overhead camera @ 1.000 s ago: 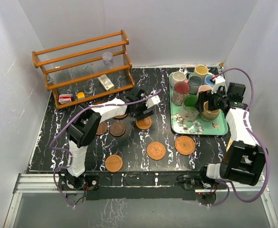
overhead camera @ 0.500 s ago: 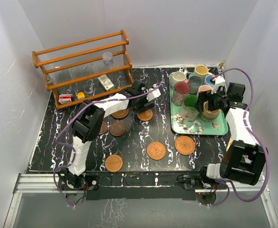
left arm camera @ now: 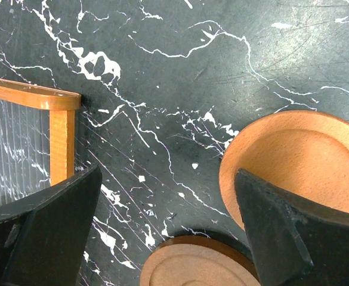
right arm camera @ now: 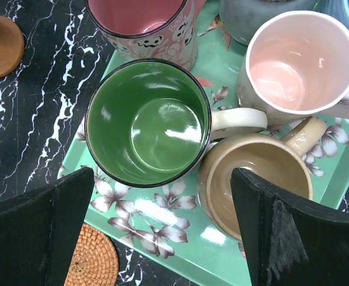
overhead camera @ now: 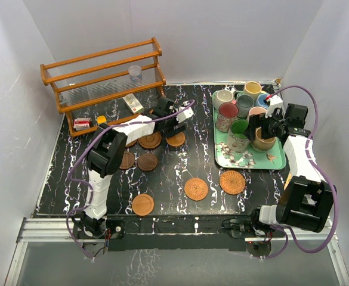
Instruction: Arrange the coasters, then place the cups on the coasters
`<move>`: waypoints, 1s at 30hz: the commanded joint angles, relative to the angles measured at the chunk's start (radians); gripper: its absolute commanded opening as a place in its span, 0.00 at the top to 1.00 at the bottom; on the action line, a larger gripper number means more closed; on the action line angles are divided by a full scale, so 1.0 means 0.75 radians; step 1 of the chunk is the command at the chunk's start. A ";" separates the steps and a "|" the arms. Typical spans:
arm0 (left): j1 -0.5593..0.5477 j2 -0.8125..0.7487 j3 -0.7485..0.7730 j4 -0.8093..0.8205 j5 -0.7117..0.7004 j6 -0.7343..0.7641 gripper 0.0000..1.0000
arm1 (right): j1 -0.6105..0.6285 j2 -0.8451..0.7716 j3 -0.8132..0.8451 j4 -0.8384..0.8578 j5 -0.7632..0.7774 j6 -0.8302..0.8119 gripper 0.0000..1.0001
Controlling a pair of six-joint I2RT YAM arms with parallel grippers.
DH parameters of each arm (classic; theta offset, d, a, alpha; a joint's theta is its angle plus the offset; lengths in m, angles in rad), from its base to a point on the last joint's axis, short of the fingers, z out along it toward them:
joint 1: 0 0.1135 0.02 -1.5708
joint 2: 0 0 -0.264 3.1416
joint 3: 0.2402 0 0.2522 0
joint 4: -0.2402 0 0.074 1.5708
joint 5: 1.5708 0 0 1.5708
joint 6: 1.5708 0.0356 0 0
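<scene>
On the black, white-veined marble-look table (overhead camera: 180, 173), just past centre toward 12 o'clock: left gripper (overhead camera: 173, 126), jaws spread wide, mostly bare tabletop between them. In its wrist view, right finger (left arm camera: 293, 232) over the edge of an orange rimmed wooden coaster (left arm camera: 299, 161); a browner wooden coaster (left arm camera: 192, 265) at 6 o'clock, low between the fingers; contact with either not clear. At 9 o'clock of that view, a corner of the orange wooden rack (left arm camera: 58, 137). At 9 o'clock of table centre, a dark brown wooden disc (overhead camera: 147, 162); at 7 o'clock, near the front edge, a lone orange wooden disc (overhead camera: 142, 204). At 5 o'clock, two tan woven wicker coasters (overhead camera: 196, 189) side by side, apart, just off the tray. At 2 o'clock, green floral tray (overhead camera: 222, 159), all eight handled ceramic mugs upright on it. Over the tray's near end, right gripper (overhead camera: 262, 128), jaws wide, holding nothing, above the green mug (right arm camera: 147, 122) and the tan mug (right arm camera: 258, 173), those two close against each other; a pale mug with pink inside (right arm camera: 299, 65) at 1 o'clock of them.
</scene>
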 commanded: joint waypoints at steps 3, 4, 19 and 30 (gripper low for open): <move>0.022 0.032 -0.089 -0.206 -0.077 0.038 0.07 | -0.008 -0.011 0.000 0.051 -0.008 -0.008 0.02; 0.023 0.028 -0.092 -0.207 -0.078 0.039 0.07 | -0.007 -0.010 0.001 0.052 -0.008 -0.008 0.02; 0.034 -0.007 -0.110 -0.216 -0.075 0.037 0.07 | -0.007 -0.009 0.002 0.050 -0.010 -0.008 0.02; 0.053 -0.026 -0.128 -0.209 -0.083 0.047 0.07 | -0.007 -0.004 0.000 0.052 -0.010 -0.008 0.02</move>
